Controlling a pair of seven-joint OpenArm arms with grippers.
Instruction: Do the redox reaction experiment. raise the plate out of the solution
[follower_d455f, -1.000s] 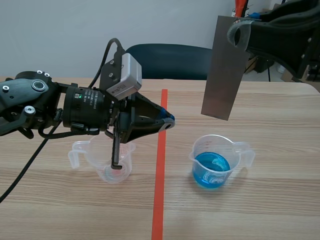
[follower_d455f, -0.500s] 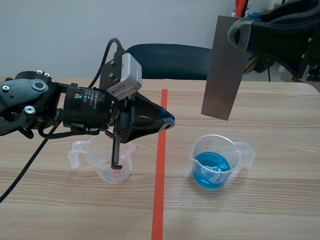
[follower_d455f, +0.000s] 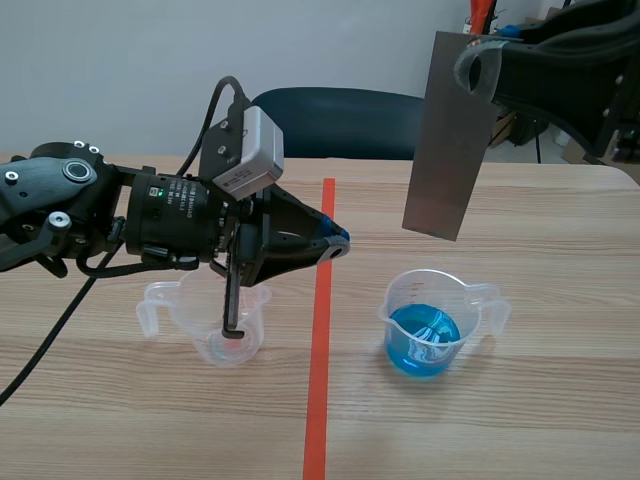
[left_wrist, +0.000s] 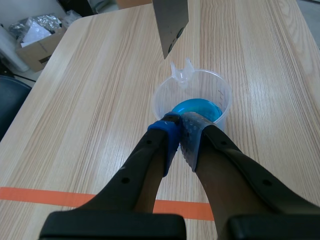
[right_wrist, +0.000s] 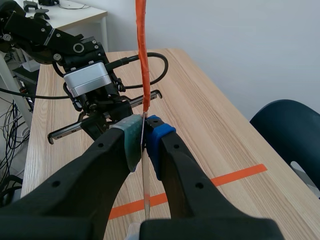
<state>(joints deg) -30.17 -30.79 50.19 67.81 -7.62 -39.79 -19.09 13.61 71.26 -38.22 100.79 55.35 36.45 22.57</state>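
On the wooden table (follower_d455f: 560, 400) there are two clear plastic cups, one orange tape line and one grey metal plate held in the air; behind the table stands one dark blue chair (follower_d455f: 340, 120). At the left side, the left gripper (follower_d455f: 340, 240) points toward the middle of the table, just above the tape line (follower_d455f: 322, 330). Its two pads are pressed together at the tips, and nothing is seen between them. Under this arm stands the first cup, the empty cup (follower_d455f: 205, 320), with its handle turned to the left. One thin black bar (follower_d455f: 232, 295) hangs down from the arm, and its lower end shows at this cup; I cannot tell if it touches the cup. To the right of the tape line stands the second cup (follower_d455f: 435, 320), which holds the blue solution (follower_d455f: 422, 340) in its lower part and has its handle on the right. The plate (follower_d455f: 450, 140) hangs above this cup, a little tilted. Its lower edge is well apart from the cup's rim and from the solution. At the upper right, the right gripper (right_wrist: 144, 136) pinches the plate near its upper end, one pad on each face, and the plate stands edge-on between them.
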